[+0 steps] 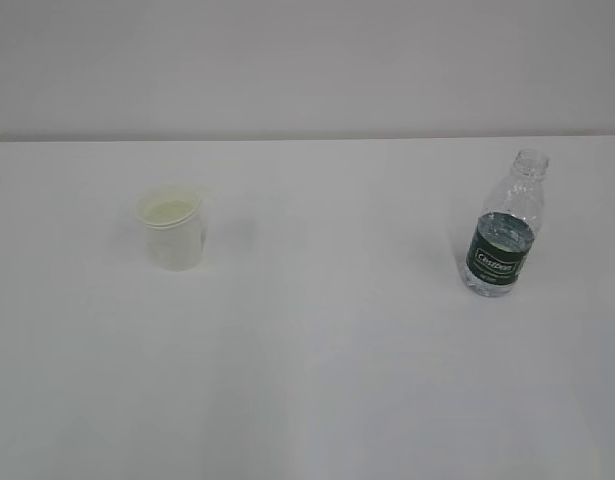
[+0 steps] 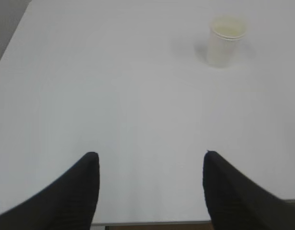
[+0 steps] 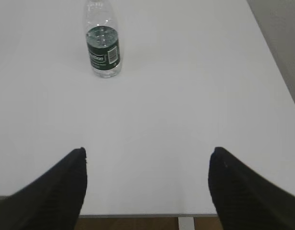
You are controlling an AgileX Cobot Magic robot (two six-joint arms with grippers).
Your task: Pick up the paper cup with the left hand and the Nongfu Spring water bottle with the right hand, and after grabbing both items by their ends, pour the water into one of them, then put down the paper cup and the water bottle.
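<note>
A plain white desk (image 1: 307, 380) fills most of the exterior view, evenly lit with only faint soft shadows. Behind it stands a bare pale grey wall (image 1: 307, 60). Beyond the desk's side edge, grey floor (image 3: 281, 38) shows.

You see a matt white paper cup (image 1: 169, 230) ahead of the left gripper (image 2: 151, 165), its rolled rim smooth. Ahead of the right gripper (image 3: 147, 163) stands a clear, glossy ribbed plastic bottle (image 1: 505, 228) with a dark green printed label. Your table (image 1: 317, 370) looks smooth, matt white; both grippers' fingers (image 3: 65, 187) look matt black.
</note>
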